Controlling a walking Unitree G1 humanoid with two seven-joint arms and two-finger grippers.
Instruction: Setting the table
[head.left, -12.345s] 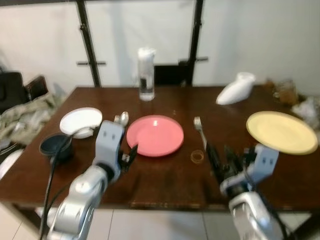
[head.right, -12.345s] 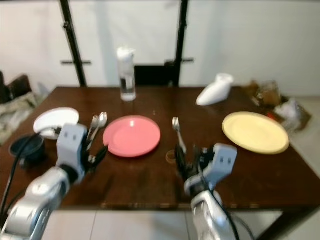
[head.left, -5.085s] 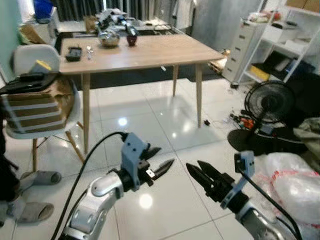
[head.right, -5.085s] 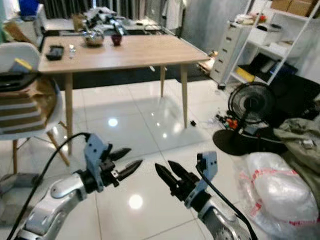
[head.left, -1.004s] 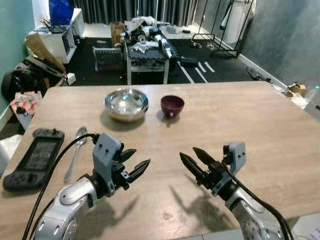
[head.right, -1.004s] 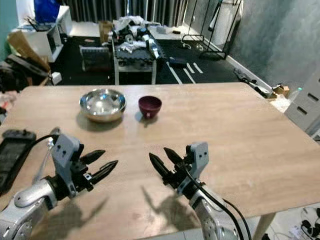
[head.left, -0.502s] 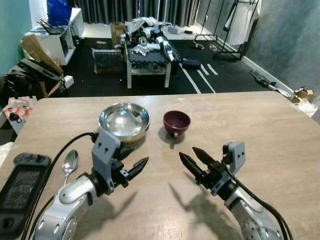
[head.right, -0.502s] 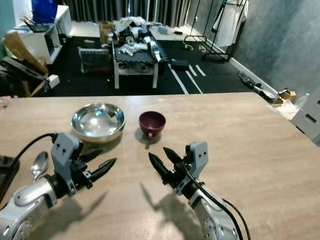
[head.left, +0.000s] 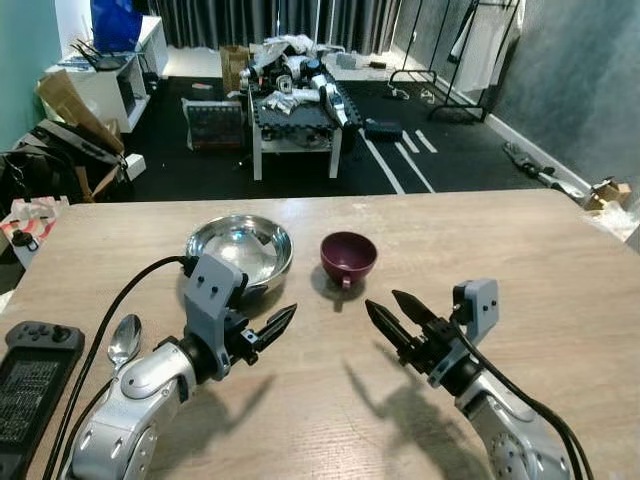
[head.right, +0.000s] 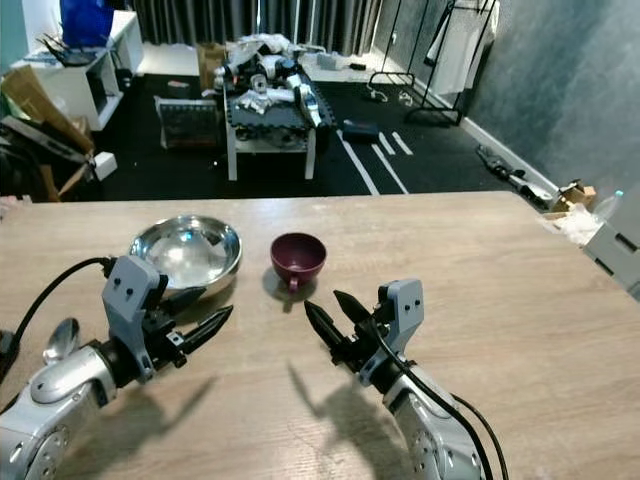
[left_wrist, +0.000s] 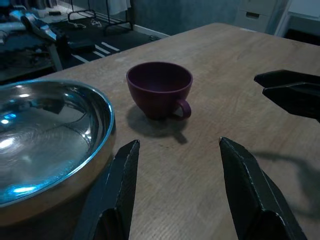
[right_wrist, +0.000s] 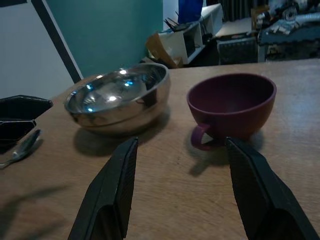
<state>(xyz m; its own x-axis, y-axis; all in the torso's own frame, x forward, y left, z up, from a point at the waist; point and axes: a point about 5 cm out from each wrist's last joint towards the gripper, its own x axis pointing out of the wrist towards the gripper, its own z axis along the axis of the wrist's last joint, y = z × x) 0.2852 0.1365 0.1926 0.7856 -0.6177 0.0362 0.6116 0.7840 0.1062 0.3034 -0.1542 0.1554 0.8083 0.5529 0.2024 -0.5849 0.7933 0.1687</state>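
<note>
Standing on the light wooden table (head.left: 560, 260) at inspection, the small maroon ceramic cup (head.left: 348, 257) was upright with its loop handle turned toward the robot, just right of the round polished steel bowl (head.left: 240, 250), close beside it but apart. From the right gripper (head.left: 397, 313) the cup lay at about 11 o'clock and near; from the left gripper (head.left: 272, 323) it lay at about 1 o'clock, slightly farther, with the bowl ahead and to the left of that gripper. Both grippers hovered above the table with fingers spread wide and nothing between them. The right wrist view showed the cup right of centre beyond the right fingers, handle facing them, so the right arm was judged the better placed for the cup and the left arm for the bowl. A metal spoon (head.left: 124, 340) lay at the left gripper's 9 o'clock, its long axis running roughly 12 to 6, beside a black handheld game console (head.left: 28, 385) at the table's near left edge.

Against the frame half a second earlier, bowl, cup and spoon all sat slightly left in view together, which indicated camera movement. Both grippers remained open and empty.
</note>
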